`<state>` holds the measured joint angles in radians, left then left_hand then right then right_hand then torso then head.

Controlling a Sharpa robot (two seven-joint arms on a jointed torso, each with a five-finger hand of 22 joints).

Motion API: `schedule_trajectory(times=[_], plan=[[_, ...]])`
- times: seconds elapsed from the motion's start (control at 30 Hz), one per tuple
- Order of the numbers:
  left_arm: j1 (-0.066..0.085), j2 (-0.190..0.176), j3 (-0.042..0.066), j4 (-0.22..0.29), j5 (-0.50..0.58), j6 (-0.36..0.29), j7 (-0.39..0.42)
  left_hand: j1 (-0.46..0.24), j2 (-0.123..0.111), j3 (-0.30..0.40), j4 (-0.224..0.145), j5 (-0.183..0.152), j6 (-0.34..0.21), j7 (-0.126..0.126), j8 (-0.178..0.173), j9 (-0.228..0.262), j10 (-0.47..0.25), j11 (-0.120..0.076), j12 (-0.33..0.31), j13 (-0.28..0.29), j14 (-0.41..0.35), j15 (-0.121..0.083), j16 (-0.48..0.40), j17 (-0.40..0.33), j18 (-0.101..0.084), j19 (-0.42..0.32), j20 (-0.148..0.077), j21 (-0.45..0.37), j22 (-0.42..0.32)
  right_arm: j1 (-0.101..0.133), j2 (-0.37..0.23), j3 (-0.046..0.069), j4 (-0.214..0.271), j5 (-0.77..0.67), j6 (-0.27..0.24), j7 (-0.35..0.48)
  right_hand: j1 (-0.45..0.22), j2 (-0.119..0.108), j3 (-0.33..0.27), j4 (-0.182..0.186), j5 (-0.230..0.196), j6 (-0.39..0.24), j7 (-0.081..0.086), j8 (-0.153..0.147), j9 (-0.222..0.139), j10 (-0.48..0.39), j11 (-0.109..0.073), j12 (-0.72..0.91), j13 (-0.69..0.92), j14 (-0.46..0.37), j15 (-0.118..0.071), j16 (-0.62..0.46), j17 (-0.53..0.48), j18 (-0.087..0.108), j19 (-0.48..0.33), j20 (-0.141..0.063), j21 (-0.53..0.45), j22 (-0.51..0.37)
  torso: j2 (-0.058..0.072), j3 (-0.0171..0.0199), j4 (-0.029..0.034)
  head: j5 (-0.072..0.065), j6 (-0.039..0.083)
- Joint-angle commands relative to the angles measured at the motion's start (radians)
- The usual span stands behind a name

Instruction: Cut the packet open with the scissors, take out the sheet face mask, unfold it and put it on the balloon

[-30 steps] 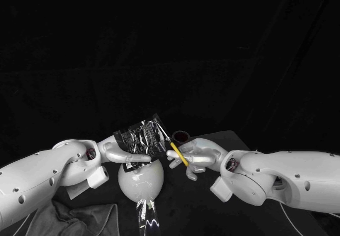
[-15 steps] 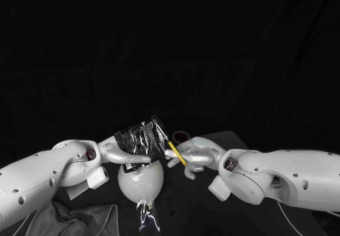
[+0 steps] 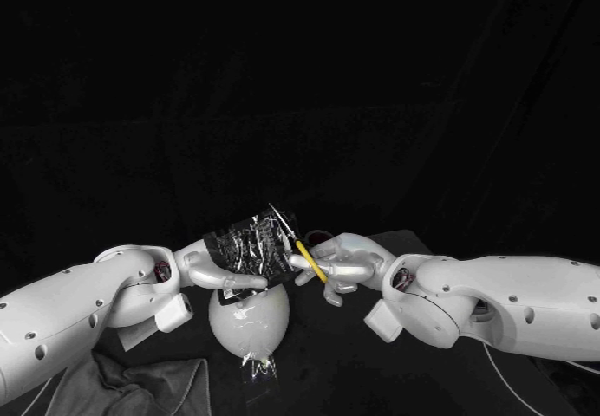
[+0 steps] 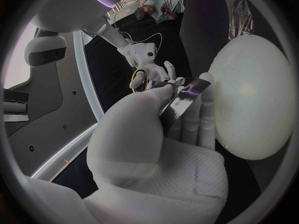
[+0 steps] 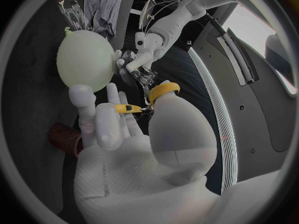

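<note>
My left hand (image 3: 223, 270) is pinching the foil packet (image 3: 248, 244) right by the balloon (image 3: 251, 325), and my right hand (image 3: 348, 267) grips the yellow-handled scissors (image 3: 306, 260) at its right edge. I'd hold the packet taut and snip along that edge. Can't tell if they're biting yet.

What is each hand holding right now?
Left hand: holding the packet.
Right hand: holding the scissors by their yellow handles.

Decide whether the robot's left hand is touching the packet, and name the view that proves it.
Touching. The left wrist view shows the left hand pinching the packet between its thumb and fingers, with no gap.
</note>
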<state>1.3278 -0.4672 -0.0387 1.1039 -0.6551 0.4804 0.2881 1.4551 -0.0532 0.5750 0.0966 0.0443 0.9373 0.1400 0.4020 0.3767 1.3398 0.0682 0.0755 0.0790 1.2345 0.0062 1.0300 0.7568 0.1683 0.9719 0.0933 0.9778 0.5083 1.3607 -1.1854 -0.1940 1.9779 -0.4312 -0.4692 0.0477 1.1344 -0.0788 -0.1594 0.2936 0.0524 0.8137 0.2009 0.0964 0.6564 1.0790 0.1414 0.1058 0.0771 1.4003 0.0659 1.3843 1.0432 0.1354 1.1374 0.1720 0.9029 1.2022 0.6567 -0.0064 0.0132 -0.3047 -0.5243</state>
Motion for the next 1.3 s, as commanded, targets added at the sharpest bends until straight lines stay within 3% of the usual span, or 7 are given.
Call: schedule_trajectory(times=[0.03,0.53,0.73,0.83,1.03,1.17,1.3], plan=[[0.0,0.003,0.0,0.003,-0.012,0.014,-0.004,-0.003,0.01,0.0,-0.004,0.003,0.003,0.0,0.003,0.109,0.006,-0.001,-0.001,0.001,-0.002,-0.006,0.001,-0.001,0.014,-0.006,0.001,0.006,0.001,0.002,0.005,0.001,-0.006,-0.015,0.043,-0.007,0.004,0.01,0.0,-0.001,-0.004,0.002,0.016,-0.004,-0.002,0.003,0.003,-0.002,-0.001,-0.006,-0.002,0.0,-0.001,0.014,-0.003,-0.005,-0.003,0.001,0.0,-0.0004,-0.0011,0.002,-0.003],[0.0,0.002,0.0,0.002,-0.015,0.016,-0.013,-0.003,0.01,0.0,-0.005,0.003,0.003,0.0,0.003,0.109,0.006,-0.001,-0.001,0.001,-0.001,-0.006,0.003,0.001,0.014,-0.006,0.001,0.007,0.001,0.011,0.012,0.002,-0.029,-0.035,0.062,-0.036,0.018,0.028,-0.004,-0.003,-0.005,0.009,0.015,-0.001,-0.006,0.01,0.001,0.001,-0.006,-0.003,-0.003,0.004,0.004,0.012,0.003,-0.005,0.006,0.005,0.0,-0.0001,-0.0008,0.009,-0.011],[0.0,0.001,0.0,0.002,-0.016,0.017,-0.017,-0.003,0.01,0.001,-0.005,0.003,0.004,0.0,0.003,0.11,0.006,-0.001,-0.001,0.001,-0.002,-0.006,0.003,0.001,0.014,-0.006,0.001,0.007,0.002,0.014,0.012,0.002,-0.036,-0.015,0.009,-0.014,0.056,0.069,-0.005,-0.009,-0.003,0.056,-0.005,0.023,-0.004,0.076,-0.018,0.033,0.003,0.022,-0.016,0.027,0.053,0.004,0.041,-0.013,0.058,0.032,0.0,0.0005,-0.0001,0.008,-0.013],[0.0,0.001,0.0,0.002,-0.017,0.018,-0.019,-0.003,0.01,0.001,-0.005,0.003,0.004,0.0,0.003,0.11,0.006,-0.001,-0.001,0.001,-0.002,-0.006,0.003,0.001,0.014,-0.006,0.001,0.007,0.002,0.015,0.012,0.002,-0.038,0.0,-0.027,0.008,0.126,0.124,-0.009,-0.015,-0.003,0.145,-0.051,0.069,0.008,0.196,-0.062,0.08,0.03,0.076,-0.054,0.077,0.167,-0.016,0.114,-0.046,0.16,0.086,0.0,0.0002,-0.0002,0.009,-0.012],[0.0,0.0,0.0,0.004,-0.021,0.019,-0.021,-0.003,0.01,0.001,-0.005,0.003,0.004,0.0,0.003,0.11,0.006,-0.001,-0.001,0.001,-0.002,-0.006,0.003,0.001,0.014,-0.006,0.001,0.007,0.002,0.016,0.016,0.002,-0.042,0.018,-0.074,0.04,0.182,0.171,-0.011,-0.017,-0.004,0.22,-0.093,0.11,0.031,0.301,-0.105,0.123,0.067,0.105,-0.091,0.104,0.247,-0.029,0.159,-0.079,0.227,0.123,0.0,0.0004,-0.0002,0.008,-0.013],[0.0,0.0,0.0,0.006,-0.024,0.017,-0.021,-0.003,0.01,0.001,-0.005,0.003,0.004,0.0,0.003,0.11,0.006,-0.001,-0.001,0.001,-0.002,-0.006,0.003,0.001,0.014,-0.006,0.001,0.007,0.002,0.016,0.019,0.003,-0.046,0.021,-0.087,0.046,0.247,0.221,-0.018,-0.021,-0.004,0.33,-0.17,0.208,0.117,0.433,-0.175,0.252,0.164,0.112,-0.153,0.1,0.245,-0.038,0.189,-0.135,0.268,0.146,0.0,0.0003,0.0002,0.012,-0.013],[0.0,0.0,0.0,0.006,-0.025,0.016,-0.02,-0.003,0.01,0.001,-0.005,0.003,0.004,0.0,0.003,0.11,0.006,-0.001,-0.001,0.001,-0.002,-0.006,0.003,0.001,0.014,-0.006,0.001,0.007,0.002,0.016,0.019,0.003,-0.051,0.026,-0.107,0.05,0.289,0.269,-0.041,-0.014,-0.003,0.333,-0.202,0.291,0.233,0.43,-0.201,0.464,0.359,0.122,-0.182,0.106,0.272,-0.048,0.216,-0.168,0.307,0.17,0.0,-0.0004,0.0003,0.01,-0.014]])
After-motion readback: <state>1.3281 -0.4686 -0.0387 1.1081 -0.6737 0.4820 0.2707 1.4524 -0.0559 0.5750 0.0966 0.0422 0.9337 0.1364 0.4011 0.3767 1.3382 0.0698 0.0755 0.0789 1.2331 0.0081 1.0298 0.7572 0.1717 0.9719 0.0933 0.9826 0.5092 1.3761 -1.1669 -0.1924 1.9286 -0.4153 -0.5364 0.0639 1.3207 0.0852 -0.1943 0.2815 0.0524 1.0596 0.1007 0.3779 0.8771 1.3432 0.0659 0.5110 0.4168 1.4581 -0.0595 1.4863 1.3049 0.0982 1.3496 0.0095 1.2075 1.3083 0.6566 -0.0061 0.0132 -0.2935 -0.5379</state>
